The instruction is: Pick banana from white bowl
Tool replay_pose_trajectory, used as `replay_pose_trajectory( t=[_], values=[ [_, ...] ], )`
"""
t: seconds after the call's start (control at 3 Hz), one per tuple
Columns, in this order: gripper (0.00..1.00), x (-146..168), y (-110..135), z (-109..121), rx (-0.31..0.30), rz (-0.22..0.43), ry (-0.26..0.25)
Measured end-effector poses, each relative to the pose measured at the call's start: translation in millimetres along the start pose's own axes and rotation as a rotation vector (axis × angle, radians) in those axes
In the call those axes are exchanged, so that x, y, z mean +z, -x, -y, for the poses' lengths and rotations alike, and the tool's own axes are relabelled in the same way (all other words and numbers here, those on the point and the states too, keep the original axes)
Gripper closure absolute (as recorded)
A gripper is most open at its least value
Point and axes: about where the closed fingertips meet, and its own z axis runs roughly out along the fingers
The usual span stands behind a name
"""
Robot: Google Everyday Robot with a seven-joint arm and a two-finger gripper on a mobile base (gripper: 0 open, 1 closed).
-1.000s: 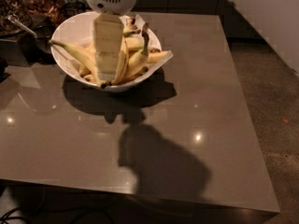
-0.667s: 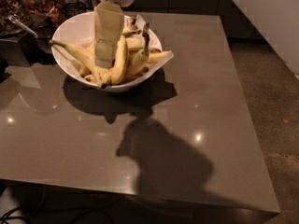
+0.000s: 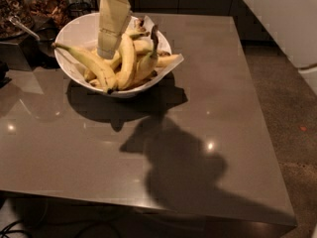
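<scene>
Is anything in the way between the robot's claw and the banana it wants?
Nothing visible. The gripper hangs low over the white bowl, right beside the banana. A slimmer banana lies close on the gripper's other side.

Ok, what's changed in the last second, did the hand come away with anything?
The hand has shifted aside, uncovering the plump banana in the middle. I can't see that it took hold of anything. The other bananas, the white bowl and the table stayed as they were.
</scene>
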Motion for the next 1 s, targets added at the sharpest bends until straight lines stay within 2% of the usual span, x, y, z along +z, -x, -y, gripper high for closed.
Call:
replay_pose_trajectory(
  t=[0.33, 1.0],
  values=[
    [0.00, 5.6, 4.1, 2.9, 0.020, 0.031, -0.003],
    [0.00, 31.9, 2.3, 20.1, 0.132, 0.028, 0.058]
  ],
)
